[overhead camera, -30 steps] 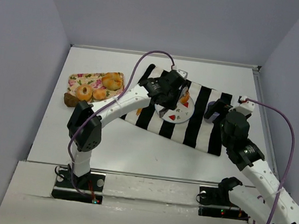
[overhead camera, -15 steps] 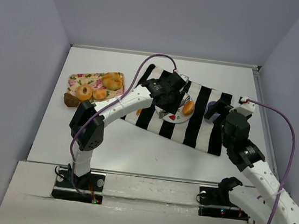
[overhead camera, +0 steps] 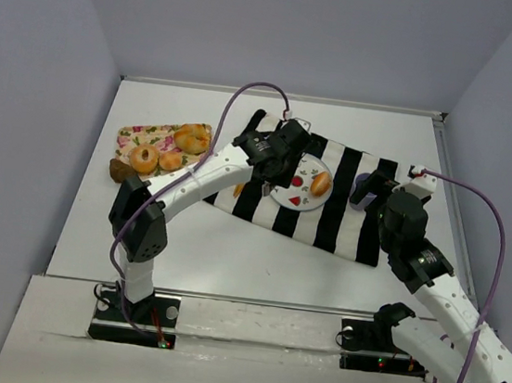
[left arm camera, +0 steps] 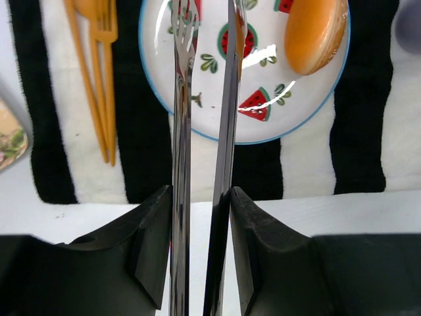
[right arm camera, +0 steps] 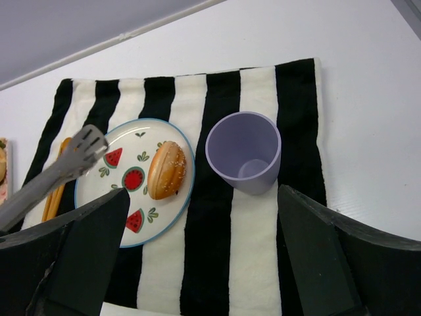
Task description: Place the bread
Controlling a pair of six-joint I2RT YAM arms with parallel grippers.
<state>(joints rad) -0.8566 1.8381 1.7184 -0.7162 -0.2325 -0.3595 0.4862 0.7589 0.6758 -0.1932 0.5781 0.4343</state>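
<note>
Your left claw is clamped on a pair of metal tongs, and only the left wrist view shows how. There the black fingers press both blades from outside. The blades stand a narrow gap apart with nothing between them, and their tips hang over the watermelon-print plate.

The bread roll lies on that plate, at its edge away from the tongs and clear of the blades. Its top is cut off in this view. You see the whole roll from the right wrist, lying beside the tongs' tip.

Your right claw is spread wide and holds nothing. It hovers above the black-and-white striped cloth, near a lilac cup that stands upright just beside the plate. From above, that claw hides most of the cup.

The top view takes in the floral tray of pastries on the bench, well left of the roll. The orange cutlery on the cloth includes a fork.
</note>
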